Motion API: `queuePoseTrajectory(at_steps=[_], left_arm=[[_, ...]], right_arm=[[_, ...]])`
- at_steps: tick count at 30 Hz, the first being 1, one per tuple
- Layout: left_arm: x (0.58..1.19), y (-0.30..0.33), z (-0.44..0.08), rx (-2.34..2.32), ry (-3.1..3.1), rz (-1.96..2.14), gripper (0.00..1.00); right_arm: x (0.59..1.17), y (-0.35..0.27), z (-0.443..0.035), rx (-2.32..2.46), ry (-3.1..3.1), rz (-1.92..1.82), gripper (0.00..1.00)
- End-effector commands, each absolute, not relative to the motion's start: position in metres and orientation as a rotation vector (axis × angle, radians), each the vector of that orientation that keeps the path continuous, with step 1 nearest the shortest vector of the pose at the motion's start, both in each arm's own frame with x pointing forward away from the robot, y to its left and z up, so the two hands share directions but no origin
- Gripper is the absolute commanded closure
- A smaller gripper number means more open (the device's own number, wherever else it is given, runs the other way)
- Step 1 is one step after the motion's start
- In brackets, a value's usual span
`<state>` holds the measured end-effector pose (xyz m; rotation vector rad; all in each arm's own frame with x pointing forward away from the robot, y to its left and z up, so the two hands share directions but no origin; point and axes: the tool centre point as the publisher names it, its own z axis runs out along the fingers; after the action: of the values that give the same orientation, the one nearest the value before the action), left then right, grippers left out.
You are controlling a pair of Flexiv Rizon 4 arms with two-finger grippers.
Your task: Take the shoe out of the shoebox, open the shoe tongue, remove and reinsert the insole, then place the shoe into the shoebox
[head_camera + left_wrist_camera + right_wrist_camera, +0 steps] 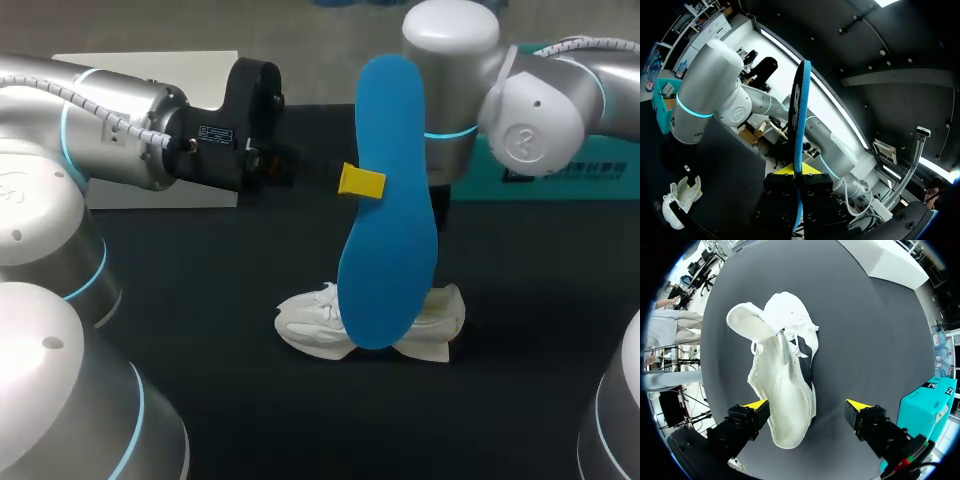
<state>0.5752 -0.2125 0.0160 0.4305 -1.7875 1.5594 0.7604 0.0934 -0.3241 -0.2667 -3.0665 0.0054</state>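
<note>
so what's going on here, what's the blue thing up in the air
The left gripper is shut on a blue insole and holds it upright above the table. The white shoe lies on the table below, its tongue apparently folded back. The right gripper is open over the shoe. The teal shoebox stands off to one side. So the insole is out and not yet back in the shoe.
</note>
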Motion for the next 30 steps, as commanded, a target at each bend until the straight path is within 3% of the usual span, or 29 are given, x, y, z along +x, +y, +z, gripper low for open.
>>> queuePoseTrajectory(at_steps=[1, 13, 15, 18, 20, 22, 30], left_arm=[[0.574, -0.213, 0.015, 0.433, -1.787, 1.561, 1.00], [0.574, -0.213, 0.015, 0.433, -1.787, 1.561, 1.00], [0.574, -0.213, 0.015, 0.433, -1.787, 1.561, 1.00], [0.574, -0.213, 0.015, 0.433, -1.787, 1.561, 1.00], [0.574, -0.213, 0.015, 0.433, -1.787, 1.561, 1.00], [0.574, -0.213, 0.015, 0.433, -1.787, 1.561, 1.00], [0.574, -0.213, 0.015, 0.433, -1.787, 1.561, 1.00]], right_arm=[[0.771, 0.107, -0.344, -0.250, -3.047, 0.026, 0.00], [0.775, 0.118, -0.373, -0.205, -3.023, 0.002, 0.00], [0.772, 0.118, -0.377, -0.208, -3.013, -0.004, 0.19], [0.766, 0.119, -0.382, -0.219, -2.993, -0.005, 0.58], [0.761, 0.119, -0.383, -0.223, -2.986, -0.007, 0.73], [0.757, 0.119, -0.383, -0.225, -2.979, -0.009, 1.00], [0.751, 0.118, -0.382, -0.212, -2.952, -0.002, 1.00]])
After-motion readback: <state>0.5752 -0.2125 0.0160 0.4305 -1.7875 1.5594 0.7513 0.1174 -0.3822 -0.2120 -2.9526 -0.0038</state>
